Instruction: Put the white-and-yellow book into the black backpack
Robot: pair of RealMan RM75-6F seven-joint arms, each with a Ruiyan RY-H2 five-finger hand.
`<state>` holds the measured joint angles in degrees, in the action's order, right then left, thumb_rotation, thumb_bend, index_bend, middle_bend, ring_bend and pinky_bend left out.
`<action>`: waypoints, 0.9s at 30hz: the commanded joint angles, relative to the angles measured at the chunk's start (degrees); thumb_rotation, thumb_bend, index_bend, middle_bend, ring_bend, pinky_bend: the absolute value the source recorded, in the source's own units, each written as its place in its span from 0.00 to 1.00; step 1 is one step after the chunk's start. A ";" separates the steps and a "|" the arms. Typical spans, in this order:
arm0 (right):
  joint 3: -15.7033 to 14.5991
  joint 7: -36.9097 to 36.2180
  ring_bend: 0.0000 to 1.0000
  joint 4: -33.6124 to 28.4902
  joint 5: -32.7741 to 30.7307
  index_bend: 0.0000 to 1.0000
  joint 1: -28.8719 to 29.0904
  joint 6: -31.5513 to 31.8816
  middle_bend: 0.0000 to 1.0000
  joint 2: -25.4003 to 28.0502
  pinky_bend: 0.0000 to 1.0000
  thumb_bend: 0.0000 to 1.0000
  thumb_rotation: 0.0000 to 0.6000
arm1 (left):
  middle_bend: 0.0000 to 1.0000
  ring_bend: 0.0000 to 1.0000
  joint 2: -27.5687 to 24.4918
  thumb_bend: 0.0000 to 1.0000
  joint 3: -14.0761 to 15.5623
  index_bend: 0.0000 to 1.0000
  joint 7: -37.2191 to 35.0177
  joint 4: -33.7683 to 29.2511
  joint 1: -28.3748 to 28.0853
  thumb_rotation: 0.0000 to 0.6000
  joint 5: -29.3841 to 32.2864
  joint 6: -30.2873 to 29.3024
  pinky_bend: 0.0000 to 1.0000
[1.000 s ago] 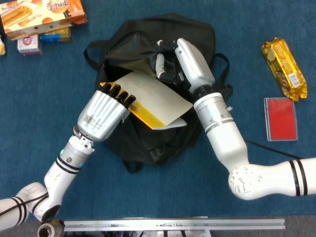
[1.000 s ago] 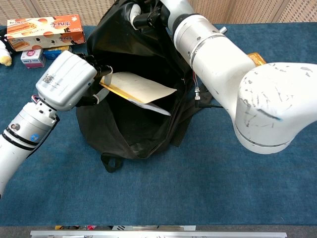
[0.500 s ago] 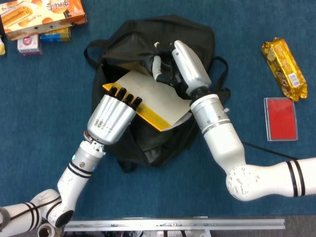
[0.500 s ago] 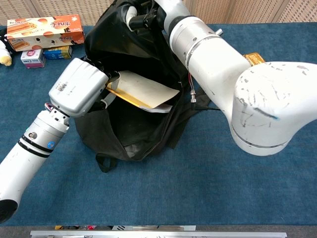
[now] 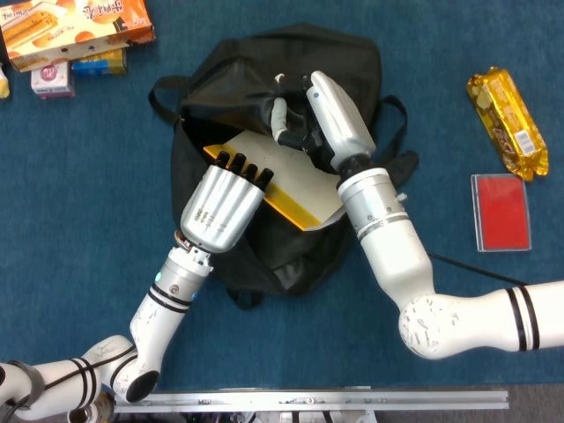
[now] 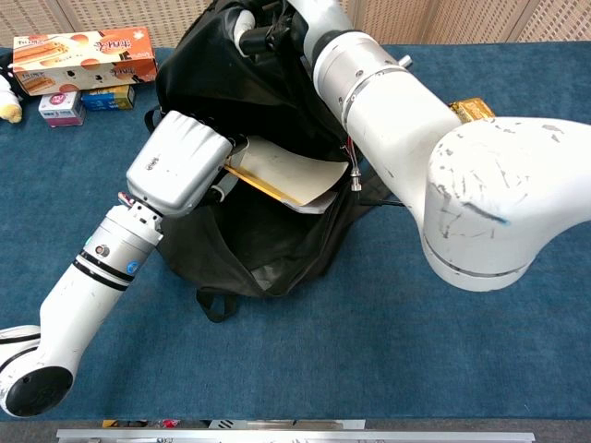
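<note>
The black backpack (image 5: 352, 62) (image 6: 268, 249) lies open in the middle of the blue table. The white-and-yellow book (image 5: 295, 176) (image 6: 291, 171) sticks partly out of its opening, tilted, with the yellow edge toward the bag's lower side. My left hand (image 5: 225, 203) (image 6: 185, 166) grips the book's left end, fingers curled over it. My right hand (image 5: 304, 110) (image 6: 263, 23) holds the upper flap of the backpack, pulling the opening up. The book's far corner is hidden under my right forearm.
An orange snack box (image 5: 75, 31) (image 6: 83, 51) and small packets (image 5: 53, 79) lie at the far left. A gold-wrapped snack (image 5: 508, 119) and a red card case (image 5: 500, 211) lie at the right. A metal rail (image 5: 308, 401) runs along the table's near edge.
My left hand has moved right and toward the bag with the book, pushing it deeper into the opening. My right hand keeps its hold on the flap.
</note>
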<state>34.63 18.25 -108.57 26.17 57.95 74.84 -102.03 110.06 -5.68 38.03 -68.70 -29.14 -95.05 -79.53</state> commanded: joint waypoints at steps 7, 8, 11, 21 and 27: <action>-0.03 -0.13 0.62 -0.19 0.23 0.88 -0.23 0.06 0.68 0.21 0.88 0.77 1.00 | 0.71 0.54 1.39 0.36 0.55 0.73 1.56 2.98 0.24 1.00 0.40 -0.09 0.63; -0.13 -0.09 0.62 -0.21 0.27 0.88 -0.28 0.06 0.68 0.26 0.88 0.77 1.00 | 0.70 0.54 1.50 0.36 0.59 0.72 2.11 3.43 0.36 1.00 0.45 -0.25 0.63; -0.29 -0.19 0.62 -0.20 0.33 0.88 -0.47 -0.05 0.68 0.40 0.88 0.77 1.00 | 0.66 0.53 1.47 0.34 0.52 0.65 2.61 3.48 0.85 1.00 0.91 -0.69 0.63; -0.49 -0.93 0.62 -0.07 0.51 0.88 -1.09 -1.13 0.68 1.08 0.88 0.77 1.00 | 0.50 0.37 0.04 0.22 1.19 0.40 5.07 0.06 3.11 1.00 1.61 -2.74 0.58; -0.27 -1.91 0.62 -0.55 0.93 0.88 -1.69 -1.73 0.68 1.84 0.87 0.77 1.00 | 0.39 0.28 -2.09 0.20 2.30 0.29 8.11 -3.41 5.02 1.00 2.56 -2.97 0.53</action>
<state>34.30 16.45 -109.02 27.03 56.36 73.17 -100.30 108.48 -3.68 45.63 -71.54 -24.62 -92.82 -82.33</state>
